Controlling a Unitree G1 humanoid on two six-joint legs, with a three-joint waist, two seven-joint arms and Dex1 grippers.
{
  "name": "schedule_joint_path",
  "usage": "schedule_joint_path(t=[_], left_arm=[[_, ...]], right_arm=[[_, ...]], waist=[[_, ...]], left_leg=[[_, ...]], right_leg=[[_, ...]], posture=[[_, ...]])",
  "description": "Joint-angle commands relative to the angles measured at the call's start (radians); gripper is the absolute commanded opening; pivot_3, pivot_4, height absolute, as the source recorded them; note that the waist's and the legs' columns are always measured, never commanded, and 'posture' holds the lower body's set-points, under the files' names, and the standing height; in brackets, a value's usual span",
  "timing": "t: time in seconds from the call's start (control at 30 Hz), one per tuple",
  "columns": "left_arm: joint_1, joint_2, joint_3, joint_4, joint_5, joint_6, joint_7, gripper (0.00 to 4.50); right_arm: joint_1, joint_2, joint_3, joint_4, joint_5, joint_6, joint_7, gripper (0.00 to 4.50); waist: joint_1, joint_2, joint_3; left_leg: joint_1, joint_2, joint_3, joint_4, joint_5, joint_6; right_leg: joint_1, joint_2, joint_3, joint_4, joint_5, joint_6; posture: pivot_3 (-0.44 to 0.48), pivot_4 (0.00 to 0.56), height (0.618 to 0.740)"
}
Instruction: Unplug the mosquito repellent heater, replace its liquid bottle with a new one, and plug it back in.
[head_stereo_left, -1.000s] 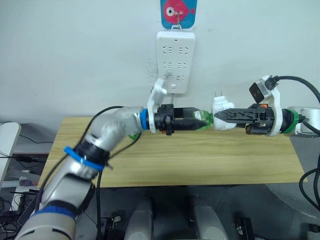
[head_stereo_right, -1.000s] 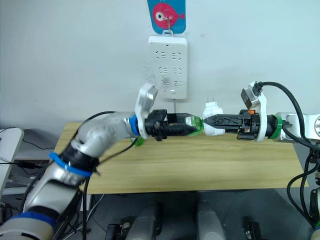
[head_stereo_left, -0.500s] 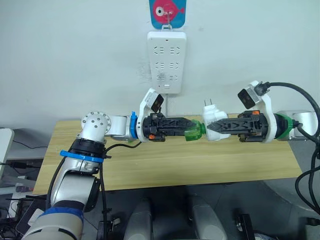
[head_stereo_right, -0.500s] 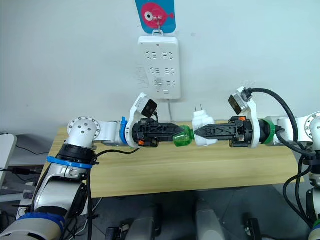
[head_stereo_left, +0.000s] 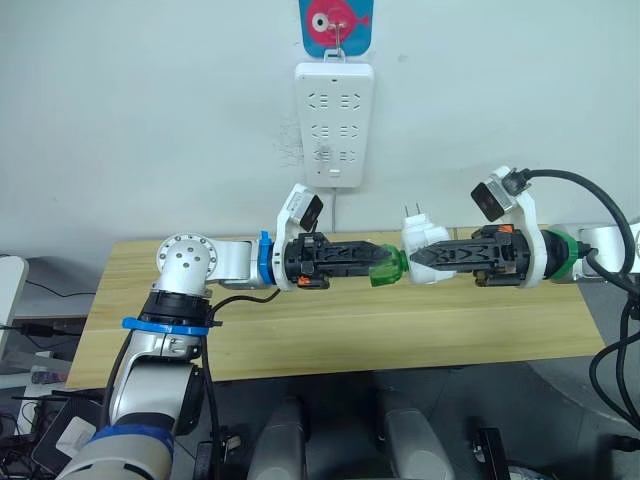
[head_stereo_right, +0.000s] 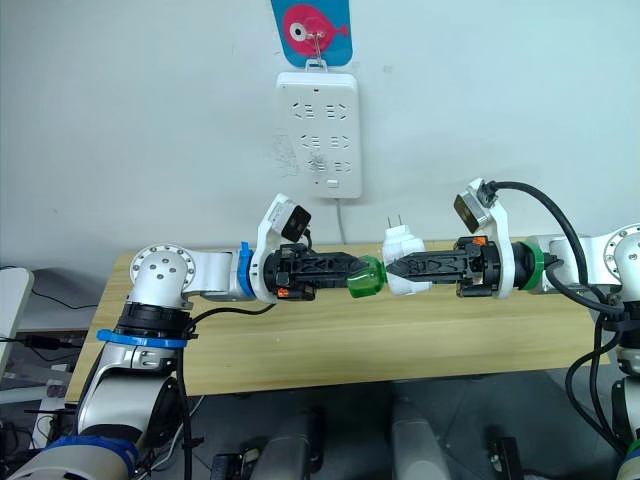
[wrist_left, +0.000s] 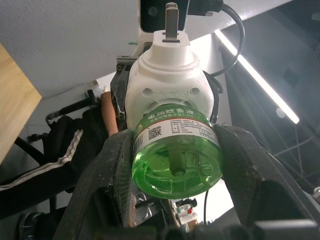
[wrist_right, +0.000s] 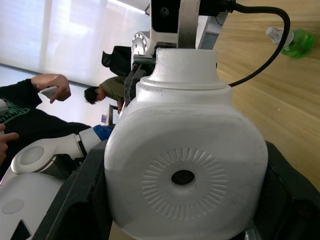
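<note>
The mosquito repellent heater (head_stereo_left: 421, 243) was held in the air above the wooden table (head_stereo_left: 340, 330), below and to the right of the white power strip (head_stereo_left: 334, 124) that hung on the wall. The right hand (head_stereo_left: 418, 256) was clamped on the heater's white body, a black finger pressed to either side, with the two plug prongs (head_stereo_left: 411, 210) pointing up toward the power strip. The left hand (head_stereo_left: 390, 262) reached in from the opposite side and gripped the green liquid bottle (head_stereo_left: 385, 270), its fingers (wrist_left: 117, 165) closed on the bottle's sides. In the left wrist view the bottle's neck sat in the heater's socket, with the printed label band (wrist_left: 175, 129) just outside the white housing; whether it was fully screwed home could not be told. The two hands pointed at each other in one line, with bottle and heater joined between them. A second green bottle (wrist_right: 291, 40) with a white top stood upright on the table, well apart from the heater. A red fish hook (head_stereo_left: 336, 20) on a blue plate held the power strip from above.
</note>
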Motion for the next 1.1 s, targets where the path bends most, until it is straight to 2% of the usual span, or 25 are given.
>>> schedule_joint_path(t=[0.03, 0.17, 0.2, 0.37, 0.47, 0.5, 0.57, 0.6, 0.63, 0.67, 0.7, 0.73, 0.77, 0.87, 0.9, 0.97, 1.1], left_arm=[[0.014, 0.002, 0.072, -0.022, -0.019, -0.006, 0.009, 3.08], [0.014, -0.015, 0.098, -0.005, -0.03, 0.004, 0.035, 4.31], [0.015, -0.018, 0.108, 0.006, -0.031, 0.005, 0.047, 4.45], [0.085, 0.013, 0.168, 0.016, -0.066, 0.024, 0.144, 4.45], [0.184, 0.075, 0.166, -0.161, -0.038, 0.035, 0.138, 4.45], [0.219, 0.105, 0.145, -0.284, 0.008, 0.013, 0.089, 4.45], [0.252, 0.109, 0.138, -0.405, 0.016, -0.021, 0.075, 4.45], [0.269, 0.103, 0.118, -0.486, 0.091, -0.095, 0.058, 4.45], [0.295, 0.125, 0.053, -0.578, 0.243, -0.225, 0.006, 4.45], [0.329, 0.168, -0.045, -0.663, 0.464, -0.431, -0.076, 4.45], [0.367, 0.204, -0.146, -0.711, 0.721, -0.714, -0.164, 4.45], [0.395, 0.217, -0.217, -0.705, 0.938, -1.002, -0.227, 4.45], [0.411, 0.205, -0.255, -0.669, 1.089, -1.231, -0.251, 4.45], [0.351, 0.182, -0.275, -0.437, 1.53, -1.914, -0.111, 4.45], [0.314, 0.176, -0.269, -0.365, 1.637, -2.068, -0.056, 4.45], [0.252, 0.15, -0.263, -0.242, 1.749, -2.26, 0.018, 4.45], [0.182, 0.109, -0.268, -0.085, 1.862, -2.437, 0.113, 4.45]], right_arm=[[-0.005, -0.032, -0.025, 0.024, 0.022, -0.01, -0.027, 3.01], [-0.006, -0.029, -0.023, 0.038, 0.052, -0.022, -0.057, 3.01], [-0.006, -0.028, -0.024, 0.044, 0.055, -0.022, -0.061, 3.01], [0.0, -0.031, -0.05, 0.096, 0.057, -0.027, -0.076, 3.01], [0.007, -0.047, -0.063, 0.115, 0.057, -0.022, -0.077, 3.01], [0.008, -0.049, -0.066, 0.117, 0.057, -0.019, -0.074, 3.01], [0.008, -0.048, -0.071, 0.124, 0.057, -0.015, -0.073, 3.01], [0.009, -0.044, -0.071, 0.123, 0.057, -0.016, -0.076, 3.01], [0.011, -0.041, -0.071, 0.121, 0.057, -0.016, -0.076, 3.01], [0.012, -0.037, -0.071, 0.12, 0.057, -0.016, -0.078, 3.01], [0.011, -0.033, -0.07, 0.119, 0.057, -0.017, -0.08, 3.01], [0.01, -0.03, -0.069, 0.12, 0.057, -0.017, -0.081, 3.01], [0.008, -0.027, -0.068, 0.121, 0.057, -0.015, -0.081, 3.01], [-0.005, -0.018, -0.063, 0.124, 0.057, -0.009, -0.079, 3.01], [-0.011, -0.014, -0.062, 0.126, 0.057, -0.006, -0.078, 3.01], [-0.021, -0.007, -0.061, 0.129, 0.057, 0.002, -0.076, 3.01], [-0.028, 0.003, -0.064, 0.126, 0.057, 0.011, -0.076, 3.01]], waist=[[0.001, 0.0, 0.0], [0.003, 0.0, 0.0], [0.004, 0.0, 0.0], [0.003, 0.0, 0.0], [-0.003, 0.0, 0.0], [-0.003, 0.0, 0.0], [0.0, 0.0, 0.001], [0.006, 0.0, 0.001], [0.013, 0.0, 0.001], [0.02, 0.0, 0.0], [0.023, 0.0, 0.0], [0.027, 0.0, 0.0], [0.032, 0.001, 0.0], [0.046, 0.0, 0.0], [0.048, 0.0, 0.0], [0.05, 0.0, 0.0], [0.048, 0.0, 0.0]], left_leg=[[0.0, 0.0, 0.0, 0.0, 0.0, 0.0], [0.0, 0.0, 0.0, 0.0, 0.0, 0.0], [0.0, 0.0, 0.0, 0.0, 0.0, 0.0], [0.0, 0.0, 0.001, 0.0, 0.0, 0.0], [0.0, 0.0, 0.001, -0.001, 0.0, 0.0], [0.0, 0.0, 0.001, -0.001, 0.0, 0.0], [0.0, 0.001, 0.0, -0.001, 0.0, 0.0], [0.0, 0.0, 0.001, -0.001, 0.0, 0.0], [0.0, 0.0, 0.001, 0.0, 0.0, 0.0], [0.0, 0.0, 0.001, 0.0, 0.0, 0.0], [0.001, -0.001, 0.002, 0.0, 0.0, 0.0], [0.002, -0.001, 0.003, -0.001, 0.0, -0.001], [0.002, -0.001, 0.004, -0.001, 0.0, -0.001], [0.002, 0.0, 0.005, -0.001, 0.0, -0.001], [0.001, 0.001, 0.005, -0.001, 0.0, 0.0], [0.001, 0.001, 0.005, -0.001, 0.0, 0.0], [0.0, -0.002, 0.006, -0.001, -0.001, 0.002]], right_leg=[[0.0, 0.0, 0.0, 0.0, 0.0, 0.0], [0.0, 0.0, 0.0, 0.0, 0.0, 0.0], [0.0, 0.0, 0.0, 0.0, 0.0, 0.0], [0.0, 0.0, 0.001, 0.0, 0.0, 0.0], [0.0, 0.0, 0.001, 0.0, 0.0, 0.0], [-0.001, 0.0, 0.001, 0.0, 0.0, 0.0], [-0.001, 0.0, 0.001, 0.0, 0.0, 0.0], [-0.001, 0.0, 0.001, 0.0, 0.0, 0.0], [0.0, -0.001, 0.001, 0.0, 0.0, 0.0], [0.001, -0.001, 0.001, -0.001, 0.0, 0.0], [0.002, 0.0, 0.001, -0.003, 0.0, 0.0], [0.003, 0.0, 0.003, -0.003, 0.0, 0.0], [0.003, -0.001, 0.004, -0.004, 0.0, -0.001], [0.002, -0.001, 0.004, -0.007, 0.002, -0.003], [0.002, -0.001, 0.004, -0.008, 0.003, -0.005], [0.002, -0.006, 0.004, -0.008, 0.003, -0.005], [0.002, -0.012, 0.003, -0.008, 0.004, -0.002]], posture=[[-0.077, 0.282, 0.74], [-0.079, 0.284, 0.74], [-0.08, 0.284, 0.74], [-0.087, 0.287, 0.74], [-0.085, 0.291, 0.74], [-0.081, 0.29, 0.74], [-0.071, 0.291, 0.74], [-0.071, 0.291, 0.74], [-0.069, 0.292, 0.74], [-0.069, 0.292, 0.74], [-0.069, 0.292, 0.74], [-0.069, 0.292, 0.74], [-0.069, 0.292, 0.74], [-0.052, 0.294, 0.74], [-0.052, 0.294, 0.74], [-0.049, 0.296, 0.74], [-0.049, 0.296, 0.74]])
